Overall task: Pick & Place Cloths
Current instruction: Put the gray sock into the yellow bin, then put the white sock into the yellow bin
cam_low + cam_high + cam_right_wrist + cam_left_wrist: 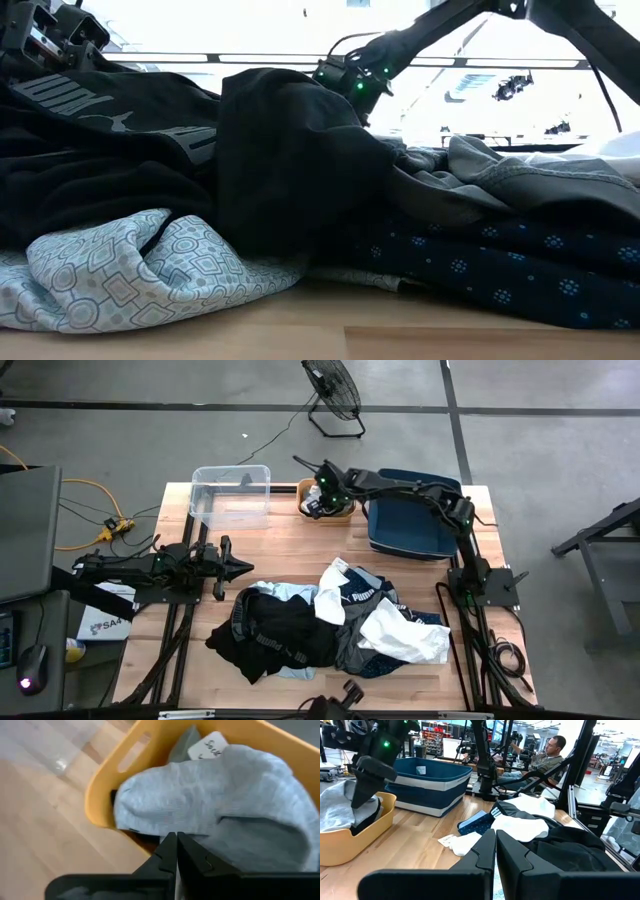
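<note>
A heap of cloths (330, 625) lies on the near half of the table: black with white lettering (270, 635), white (400, 635), navy with dots (500, 275) and pale patterned blue (110, 270). A grey cloth (210, 795) fills the small orange bin (340, 512) at the far edge. My right gripper (176, 840) is shut and slants down over that bin, its tips at the grey cloth. My left gripper (245, 568) is shut and level at the table's left, pointing toward the heap, holding nothing. My right gripper's shut fingertips (359, 800) stand at the top of the grey cloth (337, 805) in the orange bin, slanting down from above. Nothing shows between the fingers, and I cannot tell whether they touch the cloth.
A clear bin (230, 495) stands at the far left and a dark blue bin (410, 520) at the far right, either side of the orange one. Bare wood lies between the bins and the heap. A person (552, 750) sits beyond the table's right side.
</note>
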Action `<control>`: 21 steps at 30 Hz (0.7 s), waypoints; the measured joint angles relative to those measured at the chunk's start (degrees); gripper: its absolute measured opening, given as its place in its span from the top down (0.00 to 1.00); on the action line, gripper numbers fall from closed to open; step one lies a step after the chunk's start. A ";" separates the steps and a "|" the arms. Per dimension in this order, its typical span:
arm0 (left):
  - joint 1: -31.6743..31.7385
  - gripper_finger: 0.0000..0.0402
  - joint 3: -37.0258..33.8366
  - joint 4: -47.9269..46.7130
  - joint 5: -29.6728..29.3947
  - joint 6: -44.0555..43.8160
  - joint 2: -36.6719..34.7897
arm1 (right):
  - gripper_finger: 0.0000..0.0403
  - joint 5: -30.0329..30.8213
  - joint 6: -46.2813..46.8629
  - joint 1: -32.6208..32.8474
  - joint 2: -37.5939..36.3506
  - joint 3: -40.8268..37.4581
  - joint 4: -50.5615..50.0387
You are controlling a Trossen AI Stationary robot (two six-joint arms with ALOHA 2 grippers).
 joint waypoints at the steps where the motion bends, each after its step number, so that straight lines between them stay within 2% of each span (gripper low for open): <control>1: -0.01 0.97 0.02 -0.01 0.00 0.00 0.00 | 0.99 -0.80 -0.02 -0.02 0.00 0.00 0.15; 9: 0.00 0.97 0.00 0.00 0.01 0.00 0.00 | 0.99 -2.39 -2.06 0.44 -3.81 0.00 -0.31; 21: 0.00 0.97 -0.01 -0.01 0.02 0.00 0.00 | 0.99 -2.84 -8.98 4.69 -12.37 -0.02 -14.67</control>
